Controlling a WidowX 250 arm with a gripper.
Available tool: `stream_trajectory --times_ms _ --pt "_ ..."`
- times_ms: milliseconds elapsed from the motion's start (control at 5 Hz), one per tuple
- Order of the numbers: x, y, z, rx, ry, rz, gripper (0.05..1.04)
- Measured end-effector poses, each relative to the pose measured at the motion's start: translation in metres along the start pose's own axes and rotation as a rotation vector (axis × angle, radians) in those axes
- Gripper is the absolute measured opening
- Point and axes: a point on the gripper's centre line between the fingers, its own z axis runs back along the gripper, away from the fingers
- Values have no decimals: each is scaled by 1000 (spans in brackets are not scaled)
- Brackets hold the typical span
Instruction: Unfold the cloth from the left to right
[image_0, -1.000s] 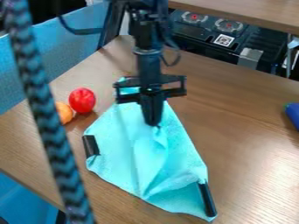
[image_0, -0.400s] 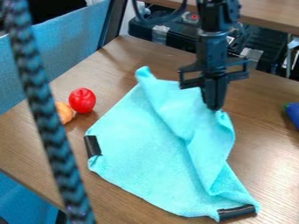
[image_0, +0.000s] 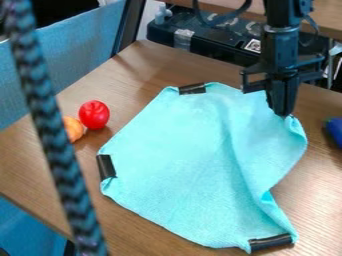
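A: Cloth (image_0: 180, 150) position?
B: On the table (image_0: 143, 62), mostly spread, folds along the view's right side. Black strips (image_0: 105, 167) at three corners.
A: Gripper (image_0: 283, 114) state?
B: Clenched on the cloth's upper-right corner. Red object (image_0: 94, 114) apart, left of cloth.

- Your view loses the arm (image_0: 282, 37) past the top edge.
- You get only part of the blue thing (image_0: 336, 131), cut off at right.
- The braided cord (image_0: 50, 125) hides some of the orange thing (image_0: 74, 128) from you.
- You can't see the cloth (image_0: 180, 160) where the gripper (image_0: 282, 115) covers it.
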Motion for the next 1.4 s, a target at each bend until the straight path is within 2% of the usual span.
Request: stream_trajectory --times_ms 200,400,600,800,1000,1200,1400 --pt "3 -10 -8 7 -22 -16 55" --pt "9 -12 -19 33 -80 -81 71" --pt "8 -7 -34 54 -106 -109 214" --pt "6 -7 -43 44 -118 -146 469" --pt "-2 -18 -24 -41 -185 -243 771" --pt "-7 -24 -7 -92 -263 -386 993" --pt "-14 -17 6 -60 -316 -534 1001"
